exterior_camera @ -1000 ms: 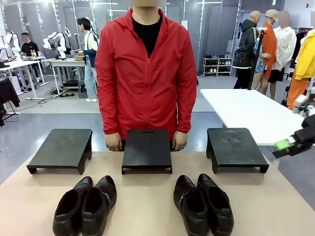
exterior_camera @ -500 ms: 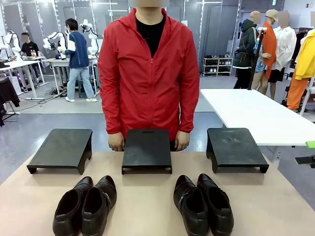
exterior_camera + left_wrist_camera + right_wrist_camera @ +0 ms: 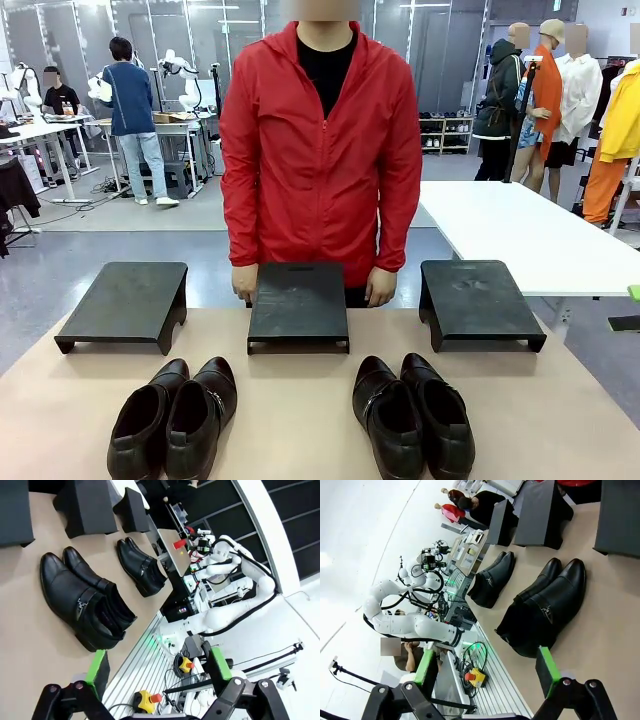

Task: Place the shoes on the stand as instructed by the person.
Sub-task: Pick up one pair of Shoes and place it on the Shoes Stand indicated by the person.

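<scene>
**Both grippers open and empty, all four shoes on the tabletop**

- Left gripper: jaws spread wide, nothing between the green pads. It sits by the table edge. Its own camera has the left pair of shoes nearest and the right pair of shoes farther along.
- Right gripper: also wide apart and holding nothing, by the table edge. In its camera the right pair is the closer one.
- Shoes: both pairs sit on the tan table on the robot's side, toes toward the person. The two shoes in each pair touch side by side, and the pairs are well apart.
- Stands: three black ones sit in a row across the table beyond the shoes: left stand, middle stand, right stand.
  - The left pair lies in front of the gap between left and middle.
  - The right pair lies in front of the gap between middle and right.
- Person: red jacket, right behind the middle stand, arms down. One hand and the other hand are at its two rear corners. Can't tell whether they touch it.
</scene>
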{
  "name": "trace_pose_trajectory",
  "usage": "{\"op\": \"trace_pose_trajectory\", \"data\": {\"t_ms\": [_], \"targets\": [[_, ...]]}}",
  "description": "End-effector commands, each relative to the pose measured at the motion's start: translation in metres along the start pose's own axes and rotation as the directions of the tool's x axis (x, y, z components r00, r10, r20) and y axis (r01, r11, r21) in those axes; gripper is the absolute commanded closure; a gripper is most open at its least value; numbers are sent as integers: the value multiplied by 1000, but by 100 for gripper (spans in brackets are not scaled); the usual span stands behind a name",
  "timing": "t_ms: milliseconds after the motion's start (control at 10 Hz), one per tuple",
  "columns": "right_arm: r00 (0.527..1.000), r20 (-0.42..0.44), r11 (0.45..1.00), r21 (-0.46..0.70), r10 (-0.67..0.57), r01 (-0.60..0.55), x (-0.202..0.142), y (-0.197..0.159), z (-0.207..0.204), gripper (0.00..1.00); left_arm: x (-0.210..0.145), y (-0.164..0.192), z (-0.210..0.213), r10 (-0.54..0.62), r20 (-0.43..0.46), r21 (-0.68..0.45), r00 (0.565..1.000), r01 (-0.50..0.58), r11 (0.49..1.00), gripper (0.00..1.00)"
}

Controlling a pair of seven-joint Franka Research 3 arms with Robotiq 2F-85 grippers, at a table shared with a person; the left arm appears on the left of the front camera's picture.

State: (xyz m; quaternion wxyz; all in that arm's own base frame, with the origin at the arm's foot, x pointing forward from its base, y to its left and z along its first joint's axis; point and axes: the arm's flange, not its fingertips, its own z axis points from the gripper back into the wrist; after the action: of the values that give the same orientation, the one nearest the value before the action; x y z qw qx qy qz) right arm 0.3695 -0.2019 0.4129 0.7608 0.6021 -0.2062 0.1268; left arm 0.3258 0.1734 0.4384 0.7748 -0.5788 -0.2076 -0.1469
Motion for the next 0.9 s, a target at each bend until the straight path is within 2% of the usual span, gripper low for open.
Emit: {"op": "trace_pose_trajectory", "data": {"t_ms": [0,800], "targets": [[1000,6,1000,13,-11,11,-3,-2,3,0,-1,-2,0,-14,-10,-5,1000,14,1000,0],[1000,6,1000,13,-11,11,-3,-2,3,0,-1,-2,0,-14,-10,-5,1000,14,1000,0]]}}
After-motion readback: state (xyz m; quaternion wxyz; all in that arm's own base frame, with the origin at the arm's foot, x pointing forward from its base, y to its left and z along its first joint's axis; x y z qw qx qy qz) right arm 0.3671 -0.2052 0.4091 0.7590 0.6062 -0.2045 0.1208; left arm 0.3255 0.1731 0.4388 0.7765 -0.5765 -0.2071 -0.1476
